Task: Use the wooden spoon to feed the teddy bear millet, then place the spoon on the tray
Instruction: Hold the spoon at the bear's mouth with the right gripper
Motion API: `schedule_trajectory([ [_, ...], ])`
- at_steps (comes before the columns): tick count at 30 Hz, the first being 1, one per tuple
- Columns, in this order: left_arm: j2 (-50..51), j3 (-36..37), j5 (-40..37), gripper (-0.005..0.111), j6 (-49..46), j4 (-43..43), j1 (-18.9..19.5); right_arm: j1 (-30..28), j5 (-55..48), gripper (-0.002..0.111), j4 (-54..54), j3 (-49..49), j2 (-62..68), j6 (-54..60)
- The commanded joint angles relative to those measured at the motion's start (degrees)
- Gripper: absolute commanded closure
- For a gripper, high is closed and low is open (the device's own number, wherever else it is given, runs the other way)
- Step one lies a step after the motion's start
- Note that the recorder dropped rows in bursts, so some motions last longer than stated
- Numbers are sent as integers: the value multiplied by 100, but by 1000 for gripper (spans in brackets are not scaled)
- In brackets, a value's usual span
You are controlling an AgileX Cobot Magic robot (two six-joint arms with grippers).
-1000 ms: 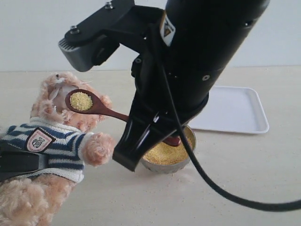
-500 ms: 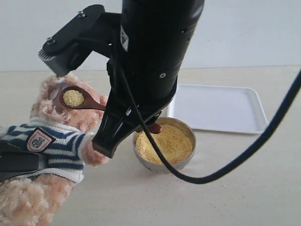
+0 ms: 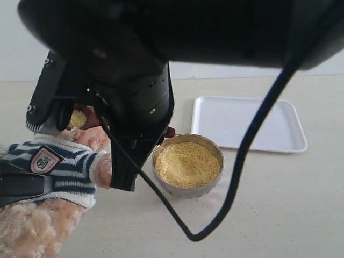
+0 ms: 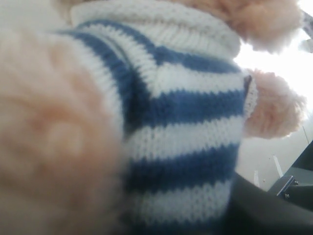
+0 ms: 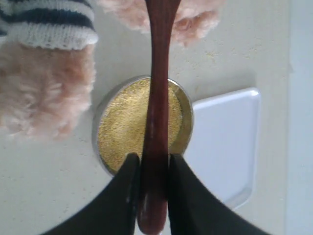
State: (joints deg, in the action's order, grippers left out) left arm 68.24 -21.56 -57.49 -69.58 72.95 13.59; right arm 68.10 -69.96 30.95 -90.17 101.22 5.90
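As one teddy bear [image 3: 59, 166] sits, one wooden spoon [image 5: 157, 122], one tray [image 3: 252, 121]

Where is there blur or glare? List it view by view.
Exterior view: the right arm looms near the lens, dark and unfocused. Left wrist view: the teddy bear blurs close up, background blown out. Right wrist view: wooden spoon and millet fairly sharp.

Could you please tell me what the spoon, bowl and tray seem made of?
The spoon looks like smooth reddish-brown wood with slight sheen. The bowl seems metal, probably steel: shiny, reflective wall. The tray is matte white, probably plastic, though unsure.
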Motion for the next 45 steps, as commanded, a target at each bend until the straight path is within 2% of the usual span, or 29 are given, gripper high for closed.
schedule_trajectory([
  [1, 4, 17, -80, 102, -37, 114, 7, 242, 0, 108, 1019, -56, 215, -121],
  [7, 4, 17, -80, 102, -37, 114, 7, 557, 0, 108, 2042, -44, 336, -540],
  [14, 4, 17, -92, 102, -37, 114, 7, 570, 0, 108, 2200, -44, 464, -590],
  [21, 4, 17, -82, 102, -37, 114, 7, 570, 0, 108, 2437, 433, 468, -590],
  [27, 4, 17, -82, 102, -37, 114, 7, 558, 0, 108, 3050, 554, 468, -867],
  [39, 4, 17, -93, 102, -37, 114, 7, 611, 0, 108, 2940, 554, 407, -1190],
  [45, 4, 17, -83, 102, -37, 114, 7, 540, 0, 108, 2132, 554, -117, -1604],
])
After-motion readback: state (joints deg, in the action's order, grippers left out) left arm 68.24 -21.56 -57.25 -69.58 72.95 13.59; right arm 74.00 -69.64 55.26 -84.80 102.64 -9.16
